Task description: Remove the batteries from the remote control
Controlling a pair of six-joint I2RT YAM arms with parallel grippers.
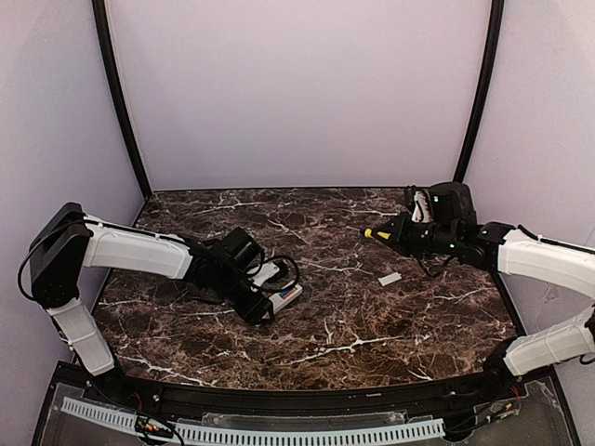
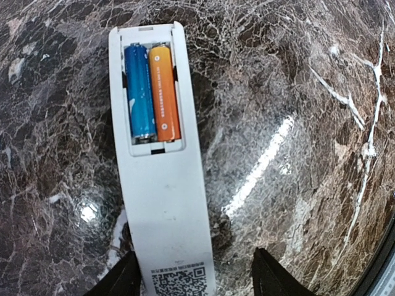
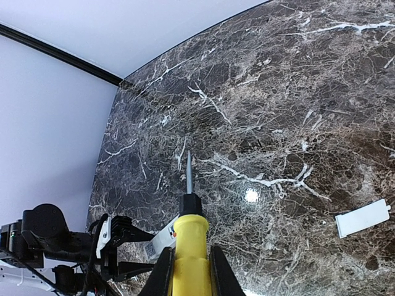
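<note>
The white remote control lies back-up on the marble, its battery bay uncovered. A blue battery and an orange battery sit side by side in the bay. My left gripper straddles the remote's QR-code end, open: the left finger stands close against the remote's edge and the right finger is well clear of it. In the top view the remote is left of centre. My right gripper hovers at the right, shut on a yellow-handled screwdriver.
The small flat white cover lies on the table right of centre, also in the right wrist view as the cover. Pale walls and black frame posts bound the dark marble tabletop.
</note>
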